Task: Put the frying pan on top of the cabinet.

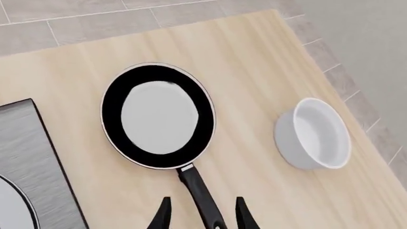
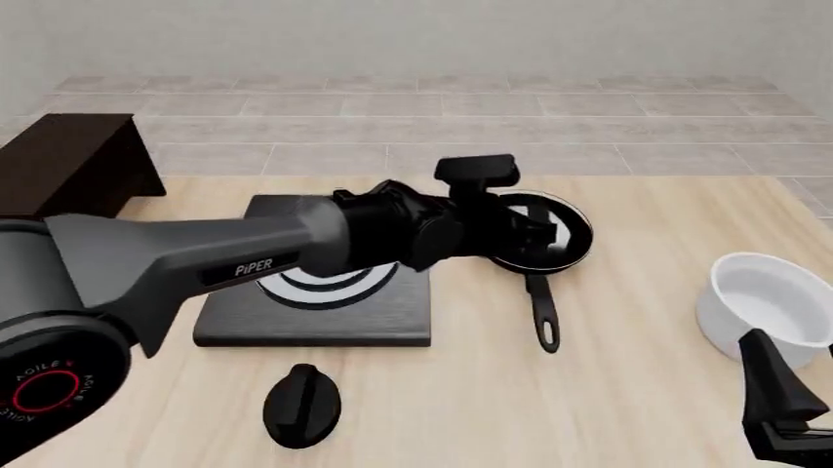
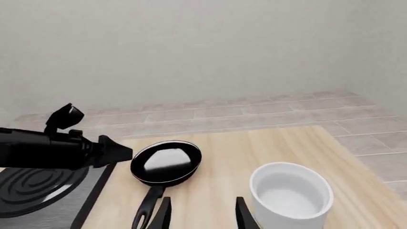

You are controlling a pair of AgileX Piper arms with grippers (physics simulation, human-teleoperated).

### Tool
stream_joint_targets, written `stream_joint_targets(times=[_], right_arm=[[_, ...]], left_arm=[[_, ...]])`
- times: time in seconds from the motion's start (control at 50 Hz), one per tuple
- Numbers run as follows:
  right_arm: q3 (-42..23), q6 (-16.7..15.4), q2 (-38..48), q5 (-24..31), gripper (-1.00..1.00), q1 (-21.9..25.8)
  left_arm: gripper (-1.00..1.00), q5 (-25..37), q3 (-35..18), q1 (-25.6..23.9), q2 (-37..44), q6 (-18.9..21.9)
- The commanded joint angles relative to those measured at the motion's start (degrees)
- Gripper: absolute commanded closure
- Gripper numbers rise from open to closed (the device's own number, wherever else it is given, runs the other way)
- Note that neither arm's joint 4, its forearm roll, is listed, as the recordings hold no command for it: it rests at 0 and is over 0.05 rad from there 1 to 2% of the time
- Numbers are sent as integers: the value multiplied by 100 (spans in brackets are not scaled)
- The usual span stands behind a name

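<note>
Frying pan [image 2: 540, 234]: sitting on the table, centre-right of the front frame, its handle [image 2: 541, 312] running toward the lower edge. Your left gripper [image 1: 202, 214] is hovering open, fingers straddling that handle. The cabinet [image 2: 72, 161] is waiting upper left.

A pale wood counter [image 2: 625, 390] with fine, straight grain and a smooth matt finish. On it, the frying pan [image 1: 158, 116] has a glossy black rim, a pale grey, smooth inside, and a shiny black handle that looks like plastic. The bowl [image 1: 313, 134] is white and smooth, like glazed ceramic. The stove plate [image 2: 319, 297] looks like brushed metal in the left wrist view, with silver rings. The knob [image 2: 302, 405] is glossy black. The cabinet [image 2: 65, 161] is dark brown matt wood. The left arm [image 2: 182, 263] is matt grey with black joints.
</note>
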Motion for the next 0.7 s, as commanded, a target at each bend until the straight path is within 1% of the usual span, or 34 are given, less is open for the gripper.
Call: stream_joint_targets(times=[0.02, 0.3, 0.58, 0.7], right_arm=[[0, 28, 0, -2, -100, -18], [3, 80, -1, -5, -100, -40], [2, 87, -2, -13, -100, -57], [0, 94, -1, -13, -100, -63]], left_arm=[[-100, -14, -136, -98, 287, -88], [-100, -57, -217, -158, 547, -90], [-100, -160, -159, -139, 687, -64], [-100, -178, -184, -206, 775, -92]])
